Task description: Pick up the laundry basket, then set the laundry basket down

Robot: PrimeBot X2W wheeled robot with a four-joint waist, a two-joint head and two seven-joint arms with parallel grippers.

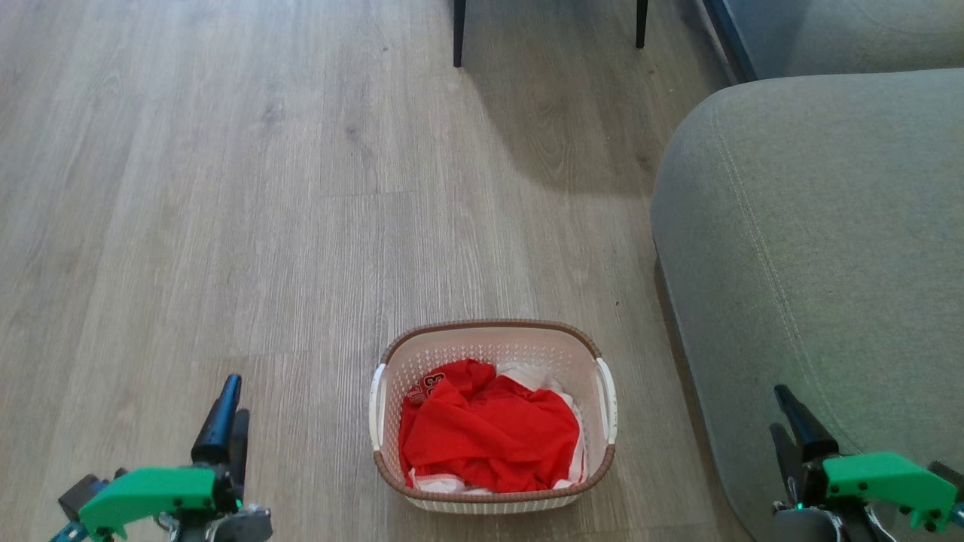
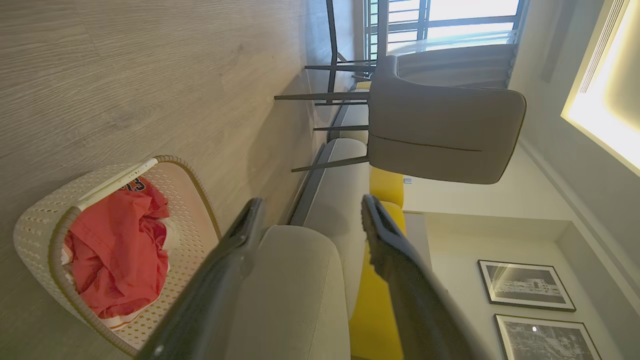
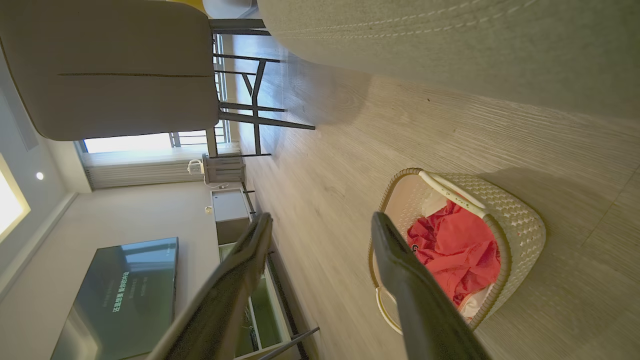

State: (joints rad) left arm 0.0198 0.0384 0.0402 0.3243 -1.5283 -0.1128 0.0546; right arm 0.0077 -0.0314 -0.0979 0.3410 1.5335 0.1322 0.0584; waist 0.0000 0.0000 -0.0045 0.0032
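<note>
Open floor (image 1: 226, 188) left, sofa (image 1: 821, 248) crowding right
The laundry basket (image 1: 489, 325) has bare boards at nine and twelve o'clock; at three o'clock a narrow strip of floor separates its handle from the sofa.

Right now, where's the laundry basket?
In the head view the laundry basket sits on the wood floor, low and centre, between the left claw and right claw, just left of the grey sofa.

The laundry basket (image 1: 489, 350) was cream-white with perforated sides, a brown woven-look rim and white handles. The cloth (image 1: 489, 440) in it was red with white. The floor (image 1: 226, 188) was pale grey-brown wood grain, the sofa (image 1: 828, 226) grey-green.
</note>
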